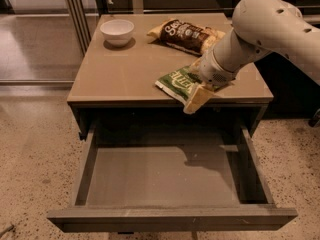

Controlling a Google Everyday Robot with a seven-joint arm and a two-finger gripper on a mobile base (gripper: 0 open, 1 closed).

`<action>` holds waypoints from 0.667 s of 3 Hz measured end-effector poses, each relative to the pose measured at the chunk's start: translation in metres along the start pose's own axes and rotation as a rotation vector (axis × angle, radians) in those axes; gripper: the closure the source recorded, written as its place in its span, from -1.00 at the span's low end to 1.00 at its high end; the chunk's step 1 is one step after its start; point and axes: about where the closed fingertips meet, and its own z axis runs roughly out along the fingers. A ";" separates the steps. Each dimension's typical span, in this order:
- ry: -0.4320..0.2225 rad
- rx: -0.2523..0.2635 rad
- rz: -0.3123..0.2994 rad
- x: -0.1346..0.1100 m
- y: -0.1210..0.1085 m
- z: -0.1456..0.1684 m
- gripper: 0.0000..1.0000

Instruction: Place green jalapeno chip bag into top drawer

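Observation:
The green jalapeno chip bag [176, 81] is at the table's front edge, right of centre, its corner reaching past the edge above the open drawer. My gripper [199, 95] comes in from the right on the white arm and is open over the bag's right end, with a cream finger [196, 101] showing under it. The top drawer [170, 218] is pulled fully out below the tabletop. Its flat grey bottom holds nothing but the arm's shadow.
A dark brown and yellow chip bag [187, 34] lies at the back right of the tabletop [120, 74]. A white bowl [117, 31] stands at the back left. Metal posts and a glass panel [75, 14] rise left of the table. Speckled floor surrounds the drawer.

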 end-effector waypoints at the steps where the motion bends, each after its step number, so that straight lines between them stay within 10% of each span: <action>1: 0.007 -0.007 0.008 -0.002 -0.001 0.001 -0.01; 2: 0.009 -0.002 0.058 -0.001 -0.007 -0.028 0.46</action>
